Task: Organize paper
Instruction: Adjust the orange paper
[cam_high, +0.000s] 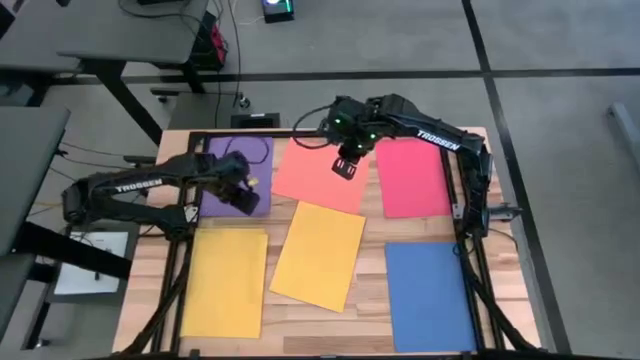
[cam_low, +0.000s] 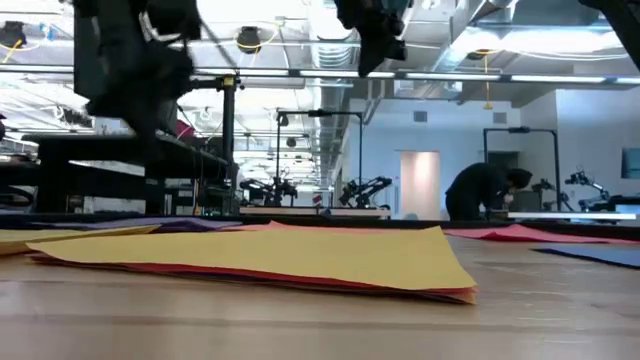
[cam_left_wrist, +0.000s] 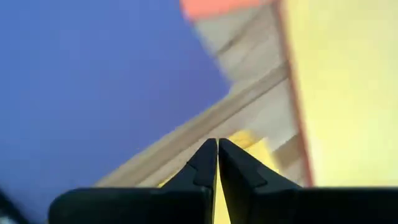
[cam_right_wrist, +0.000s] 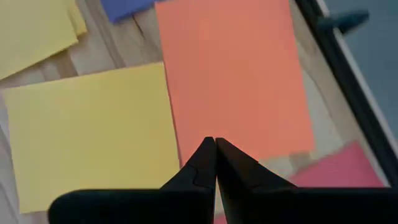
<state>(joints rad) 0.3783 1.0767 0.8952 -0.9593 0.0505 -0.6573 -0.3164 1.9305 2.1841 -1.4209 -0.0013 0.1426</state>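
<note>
From above, we see six coloured sheets spread flat on the wooden desk (cam_high: 330, 325). The salmon-orange sheet (cam_high: 315, 185) is our landmark. The purple sheet (cam_high: 225, 160) lies just to its left, the pink-red sheet (cam_high: 412, 180) just to its right, with bare wood between each. Below it lies a tilted yellow sheet (cam_high: 318, 255), whose top edge nearly meets the salmon-orange one. A second yellow sheet (cam_high: 223, 282) sits lower left, and the blue sheet (cam_high: 430, 297) lower right, close to the desk's front edge. A black frame (cam_high: 470, 250) borders the desk. The left hand (cam_high: 250, 190) hovers over the purple sheet's lower right corner; the right hand (cam_high: 347, 165) hangs over the salmon-orange sheet's upper right part.

At desk height, we see the tilted yellow sheet (cam_low: 270, 255) lifting slightly off the wood, with a reddish edge showing beneath it. A person (cam_low: 485, 190) bends over far behind.

The left wrist shows the left hand (cam_left_wrist: 217, 149) with fingers pressed together, gripping nothing, above the wood strip between purple (cam_left_wrist: 93, 81) and yellow (cam_left_wrist: 342, 87).

The right wrist shows the right hand (cam_right_wrist: 215, 146) likewise closed and empty over the salmon-orange sheet's (cam_right_wrist: 233, 74) edge.
</note>
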